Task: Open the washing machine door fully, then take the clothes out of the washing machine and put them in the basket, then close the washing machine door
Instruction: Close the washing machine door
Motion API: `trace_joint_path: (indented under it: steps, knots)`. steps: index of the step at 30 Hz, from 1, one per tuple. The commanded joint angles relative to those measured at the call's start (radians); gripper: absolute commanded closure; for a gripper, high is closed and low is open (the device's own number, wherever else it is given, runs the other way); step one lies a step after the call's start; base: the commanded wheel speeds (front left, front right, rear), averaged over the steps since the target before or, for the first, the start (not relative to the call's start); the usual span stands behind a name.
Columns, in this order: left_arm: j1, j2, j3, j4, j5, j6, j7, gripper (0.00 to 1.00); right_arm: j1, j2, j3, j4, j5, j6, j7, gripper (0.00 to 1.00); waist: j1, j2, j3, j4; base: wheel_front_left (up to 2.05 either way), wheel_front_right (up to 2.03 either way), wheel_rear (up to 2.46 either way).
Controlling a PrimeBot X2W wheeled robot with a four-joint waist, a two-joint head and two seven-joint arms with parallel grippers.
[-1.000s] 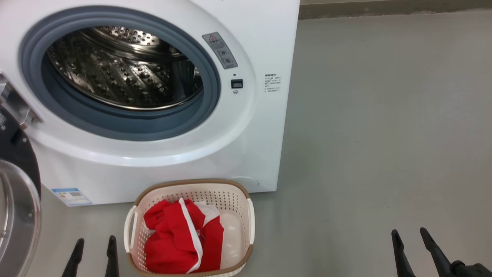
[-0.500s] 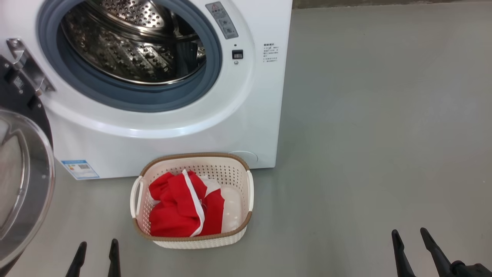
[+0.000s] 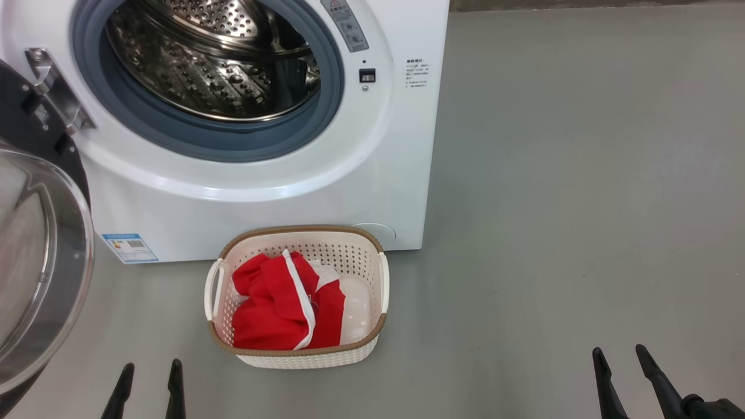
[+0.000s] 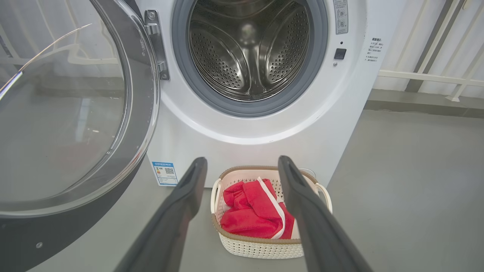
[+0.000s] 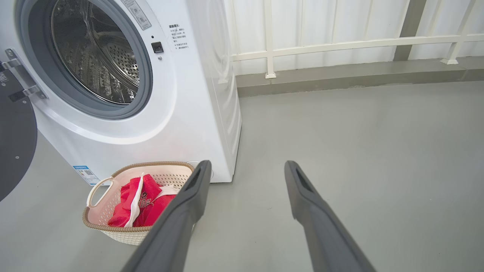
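The white washing machine (image 3: 244, 215) stands with its steel drum (image 3: 215, 64) showing no clothes. Its door (image 3: 41, 262), glass bowl in a black rim, is swung wide open at the left, hinged at the machine's left side. The cream basket (image 3: 302, 231) sits on the floor in front of the machine, with the red and white clothes (image 3: 279, 308) lying inside it. My left gripper (image 3: 152, 365) is open and holds nothing, low and just left of the basket. My right gripper (image 3: 620, 349) is open too, far to the right over bare floor.
Grey floor (image 3: 582, 203) stretches out to the right of the machine. A white railing (image 5: 340, 41) on a low kerb (image 5: 340, 79) runs behind it. The open door (image 4: 68, 113) takes up the space left of my left gripper (image 4: 242, 159).
The head camera has shifted, so the machine and basket sit higher and slightly farther right in the picture, with more of the door in it. Both grippers stay open.
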Motion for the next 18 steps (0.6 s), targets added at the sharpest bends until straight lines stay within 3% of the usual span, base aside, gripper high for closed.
trace_joint_path:
  steps: [1,10,18]
  knots:
    - [-0.025,0.014,0.024,-0.027,-0.01,0.004,-0.005,0.0,-0.028,-0.017,0.022,-0.021,-0.006,0.006,-0.006,0.0,0.0,0.0,0.0,0.006,0.0,0.0,0.0]
    - [-0.029,0.014,0.001,-0.018,-0.026,0.016,-0.005,0.0,-0.033,-0.019,0.039,-0.015,-0.016,0.006,-0.006,0.0,0.0,0.0,-0.003,0.054,0.0,0.0,0.0]
    - [-0.024,0.014,-0.023,-0.019,-0.06,0.046,-0.005,0.0,-0.048,-0.043,0.071,-0.001,-0.013,0.006,-0.006,0.0,0.0,0.0,-0.012,0.152,0.0,0.0,0.0]
